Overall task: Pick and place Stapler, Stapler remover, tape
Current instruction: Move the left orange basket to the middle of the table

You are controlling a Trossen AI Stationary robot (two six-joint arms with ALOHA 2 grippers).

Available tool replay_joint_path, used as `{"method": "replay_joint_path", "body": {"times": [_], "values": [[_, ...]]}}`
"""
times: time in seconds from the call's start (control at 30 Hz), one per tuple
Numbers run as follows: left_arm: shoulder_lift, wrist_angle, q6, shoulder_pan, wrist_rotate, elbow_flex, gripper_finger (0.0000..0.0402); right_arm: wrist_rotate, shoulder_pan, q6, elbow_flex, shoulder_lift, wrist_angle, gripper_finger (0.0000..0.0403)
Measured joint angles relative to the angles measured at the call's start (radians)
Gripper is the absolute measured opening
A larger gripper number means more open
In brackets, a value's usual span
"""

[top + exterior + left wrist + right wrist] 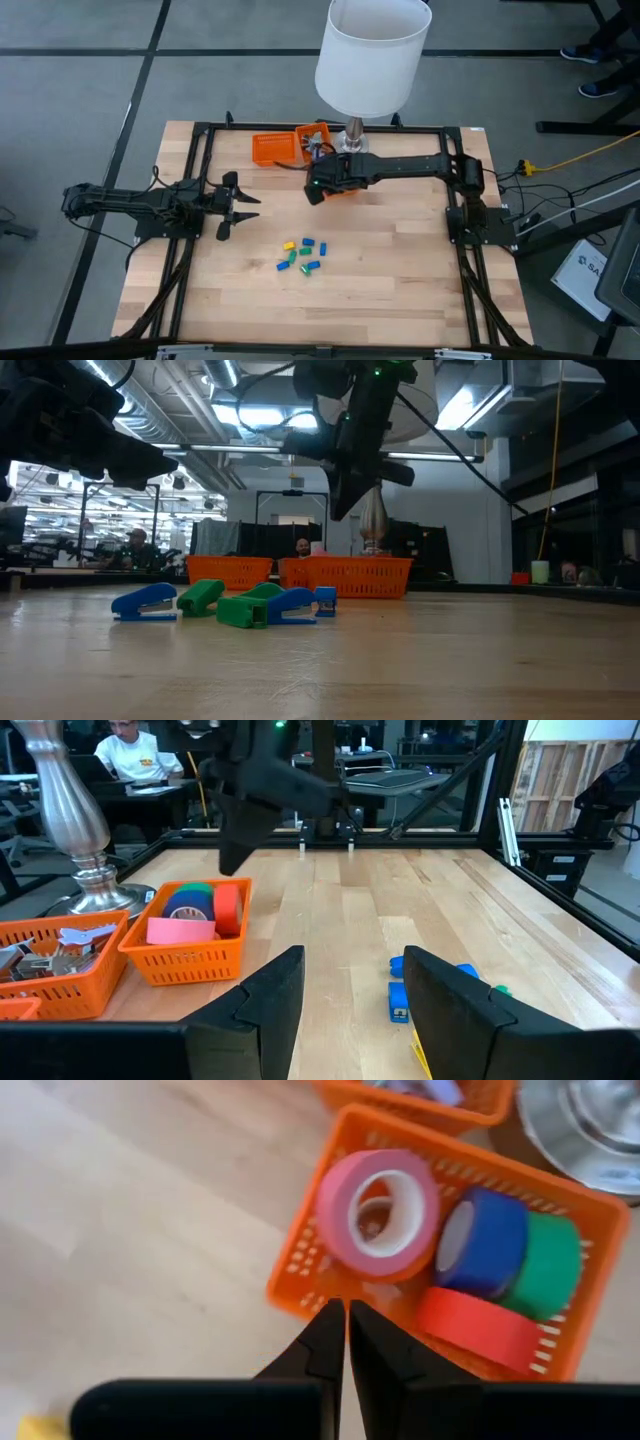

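Small blue, green and yellow staplers (301,255) lay clustered on the wooden table (400,290), nearest the front edge. To their left, the left gripper (243,206) hovered low with its fingers spread apart, holding nothing. Farther back, the right gripper (347,1323) hung with fingers pressed together, empty, over an orange basket (300,1270) holding the tape (378,1212): pink, blue, green and red rolls. Beside it stood a second orange basket (272,148) and a lamp (370,55).

Two black, jointed robot arms are seen, trailing black cables. Each ends in a gripper with two dark, wedge-shaped fingers: the left gripper (232,205), the right gripper (347,1342). A small green light is lit on the right arm (400,168).
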Motion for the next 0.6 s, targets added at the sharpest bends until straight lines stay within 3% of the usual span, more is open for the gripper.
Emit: {"method": "replay_joint_path", "body": {"times": [0.6], "values": [[0.0, 0.0, 0.0, 0.0, 0.0, 0.0, 0.0169, 0.0, 0.156, -0.31, 0.0, 0.0, 0.057, 0.0022]]}}
